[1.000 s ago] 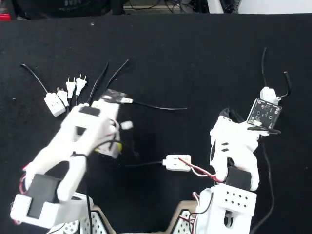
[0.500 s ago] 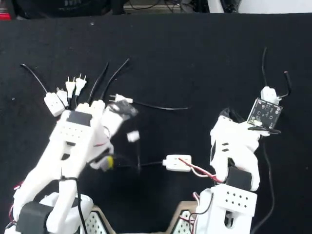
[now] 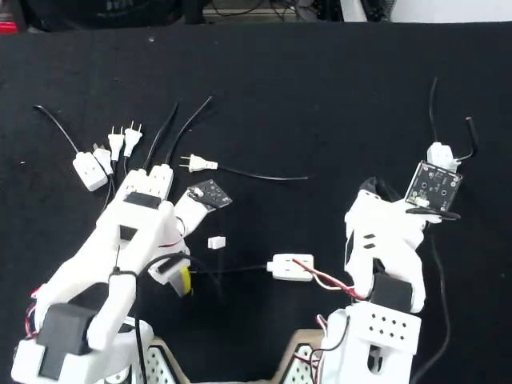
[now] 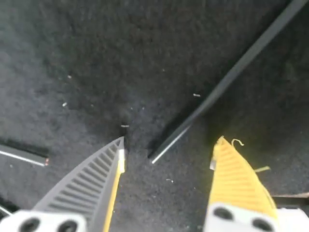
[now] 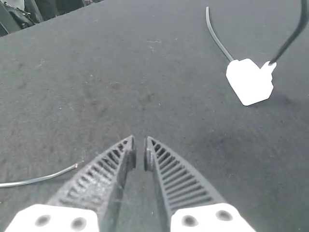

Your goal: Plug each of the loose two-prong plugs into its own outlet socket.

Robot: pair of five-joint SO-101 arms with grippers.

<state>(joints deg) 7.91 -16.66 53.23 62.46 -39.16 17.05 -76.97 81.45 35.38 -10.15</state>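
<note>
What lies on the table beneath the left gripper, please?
Black cloth and a black cable's end lie between the left gripper's open fingers; whatever the fingers cover is hidden.

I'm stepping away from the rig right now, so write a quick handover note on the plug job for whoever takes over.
Left pincer: open, empty, low over the mat, with a black cable end lying between its fingers.
Right pincer: shut, empty, near a white block on a cable.
Things: a lone plug lies mid-table with bare prongs. Three more plugs lie at the far left beside two white blocks. A socket block sits front centre.
Done: one plug seated in the white block at the right.
Left to do: insert the four loose plugs.
</note>
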